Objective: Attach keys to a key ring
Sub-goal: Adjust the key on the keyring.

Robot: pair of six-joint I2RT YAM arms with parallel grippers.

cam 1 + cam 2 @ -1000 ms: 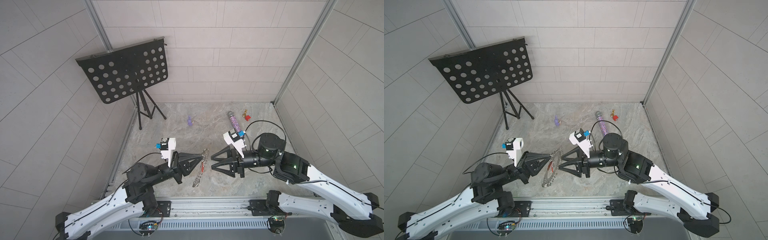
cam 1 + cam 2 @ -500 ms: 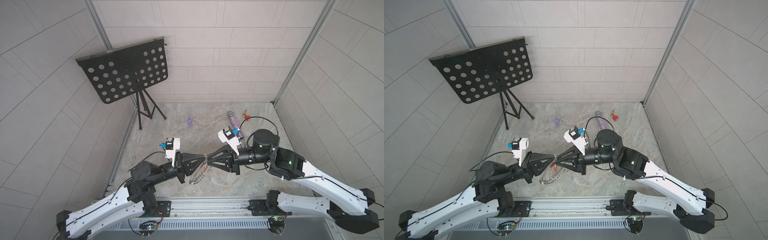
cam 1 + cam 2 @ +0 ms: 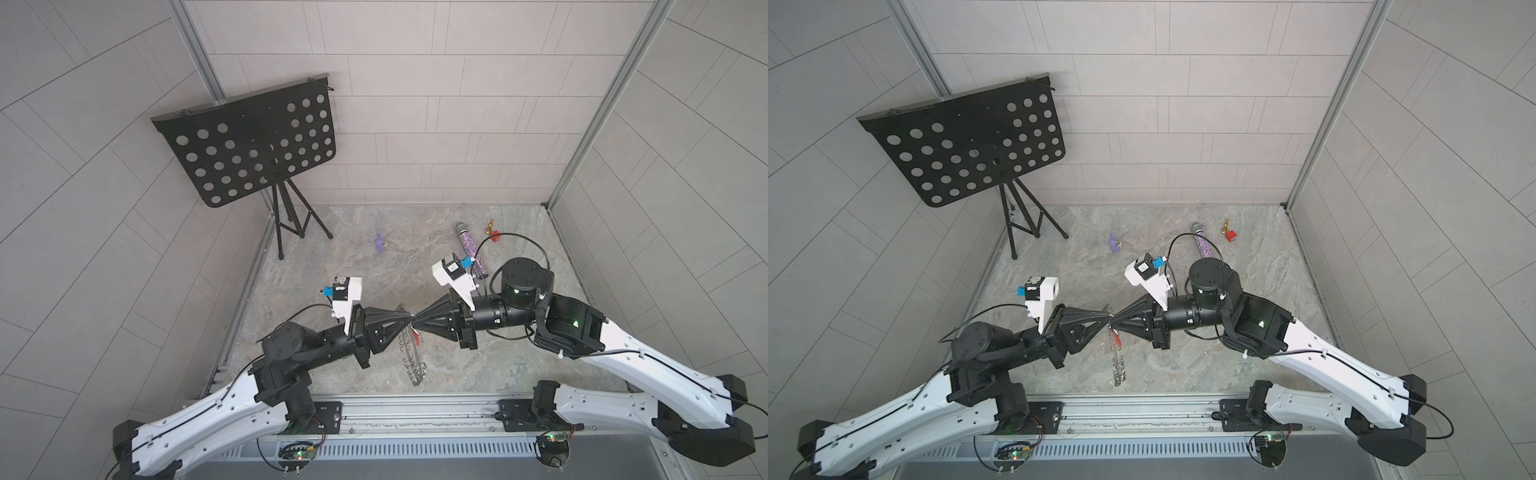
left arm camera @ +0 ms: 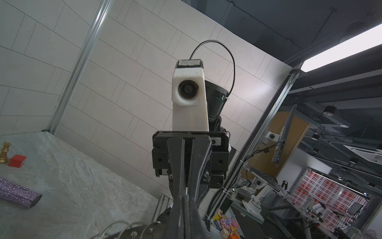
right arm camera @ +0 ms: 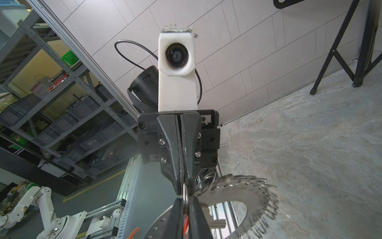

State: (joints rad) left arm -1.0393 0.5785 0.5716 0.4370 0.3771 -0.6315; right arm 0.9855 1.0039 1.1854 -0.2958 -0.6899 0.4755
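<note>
1. Nearest, mid-table: left gripper (image 3: 409,320) and right gripper (image 3: 416,323) meet tip to tip above the marbled table (image 3: 353,270).
2. Left gripper: jaws closed, clamped on the rim of the key ring (image 3: 411,361).
3. Right gripper: jaws drawn almost together, with one wire loop of the ring's fringe caught between the tips.
4. Key ring held on edge, hanging below both tips. The key (image 3: 417,336), red-tagged, dangles from the rim just under the right gripper.
5. Farther back: glittery purple microphone (image 3: 471,251); red cube (image 3: 495,237) just beside a gold chess piece (image 3: 491,226); small purple figure (image 3: 379,243), well apart.
6. Far corner, robot's left: black perforated music stand (image 3: 249,153).
</note>
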